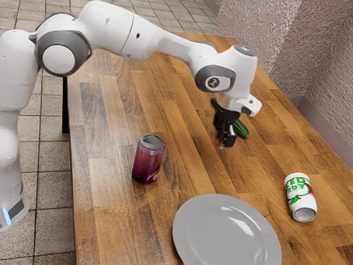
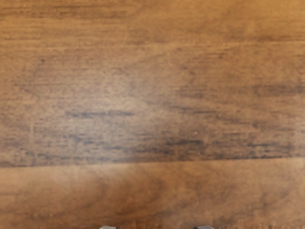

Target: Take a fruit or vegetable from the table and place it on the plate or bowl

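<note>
Our gripper (image 1: 226, 141) hangs low over the table (image 1: 121, 110), fingers spread with only bare wood between them. The cucumber (image 1: 241, 128) lies just beside it toward the exterior view's right, outside the fingers; we cannot tell whether they touch. The plate (image 1: 226, 234) sits well apart, between a purple can (image 1: 148, 159) and a white can (image 1: 300, 196).

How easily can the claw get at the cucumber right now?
Probably easily: the claw hangs low right beside the cucumber, nothing stands between them, and the purple can, white can and plate lie well clear.
</note>
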